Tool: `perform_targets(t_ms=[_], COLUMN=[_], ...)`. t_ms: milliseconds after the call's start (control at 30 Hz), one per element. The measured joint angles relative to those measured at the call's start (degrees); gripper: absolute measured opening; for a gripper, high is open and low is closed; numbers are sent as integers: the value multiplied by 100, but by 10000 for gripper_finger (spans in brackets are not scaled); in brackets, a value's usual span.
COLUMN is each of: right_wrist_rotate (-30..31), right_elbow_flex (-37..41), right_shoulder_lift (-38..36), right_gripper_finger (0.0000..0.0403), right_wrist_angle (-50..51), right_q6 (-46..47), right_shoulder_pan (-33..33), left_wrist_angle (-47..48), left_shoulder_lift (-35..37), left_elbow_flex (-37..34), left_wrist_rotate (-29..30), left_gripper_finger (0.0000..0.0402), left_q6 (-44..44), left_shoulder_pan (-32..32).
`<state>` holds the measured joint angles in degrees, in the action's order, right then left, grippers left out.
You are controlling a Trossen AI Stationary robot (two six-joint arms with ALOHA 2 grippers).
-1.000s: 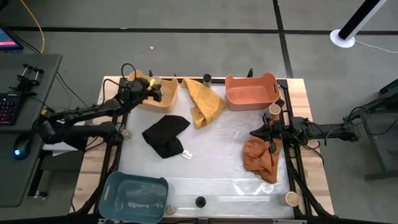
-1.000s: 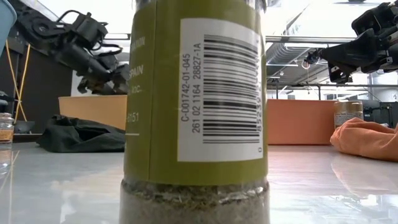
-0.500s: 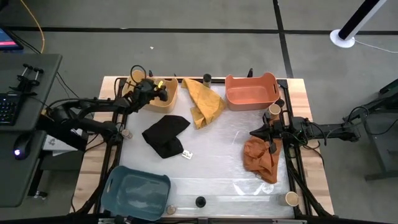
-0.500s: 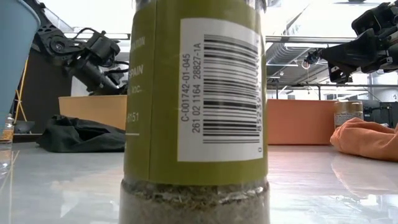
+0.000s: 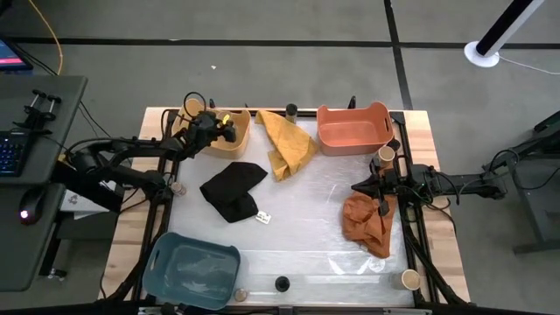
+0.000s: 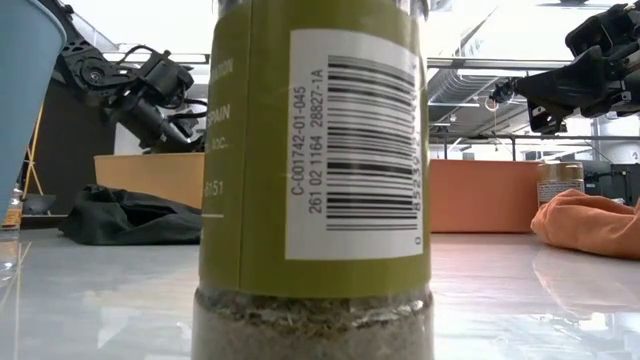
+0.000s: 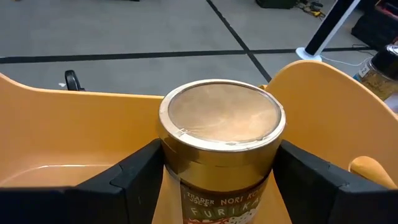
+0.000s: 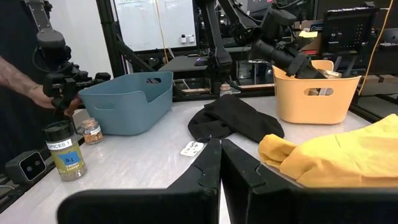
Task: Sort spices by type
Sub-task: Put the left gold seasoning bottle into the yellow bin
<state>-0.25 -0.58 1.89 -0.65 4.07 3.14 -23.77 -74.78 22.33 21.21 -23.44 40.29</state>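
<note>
— Where the yellow bin (image 5: 216, 131) sits at the table's far left corner, what is the left gripper (image 5: 220, 128) doing?

— It hangs over that bin with both fingers opening around a tan-topped spice jar (image 7: 219, 146) (the label reads "NORI FURI..."), the jar upright inside the bin's walls.

— And the right gripper (image 5: 360, 186)?

— It waits near the table's right edge, just beside the orange cloth (image 5: 367, 223), its fingers pressed together on nothing.

— Where are the other jars?

— One black-topped jar (image 5: 282, 283) stands at the near edge, right in front of the low camera, with a green barcode label. A tan-topped jar (image 5: 240, 296) sits beside the blue bin (image 5: 191, 269); another (image 5: 409, 279) stands at the near right corner, one more (image 5: 384, 156) just beside the orange bin (image 5: 353, 128). A dark-topped jar (image 5: 290, 110) is at the far edge behind the yellow cloth (image 5: 286, 143). The black cloth (image 5: 233, 191) lies mid-table.

— Anyone around?

— A person's hand (image 8: 38, 96) shows behind the blue bin.
</note>
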Motion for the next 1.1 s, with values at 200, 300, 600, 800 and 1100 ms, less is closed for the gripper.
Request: perform_targets(t_ms=[200,300,600,800,1100], right_wrist_rotate=[0,1,0,-1,1], right_elbow_flex=[2,2,0,2,2], right_shoulder_lift=[0,0,0,0,0], right_gripper_finger=[0,0,0,0,0], right_wrist_angle=[-1,-1,-1,1,-1], right_q6=[0,-1,-1,1,0], right_shoulder_pan=[1,1,1,1,1], left_wrist_angle=[4,7,10,10,4], left_shoulder_lift=[0,0,0,0,0], left_elbow_flex=[0,0,2,2,11], left_wrist_rotate=[0,0,-4,-7,-11], left_gripper_finger=[255,255,257,290,325], left_q6=[147,146,117,275,254], left_shoulder_pan=[0,0,-24,-131,-142])
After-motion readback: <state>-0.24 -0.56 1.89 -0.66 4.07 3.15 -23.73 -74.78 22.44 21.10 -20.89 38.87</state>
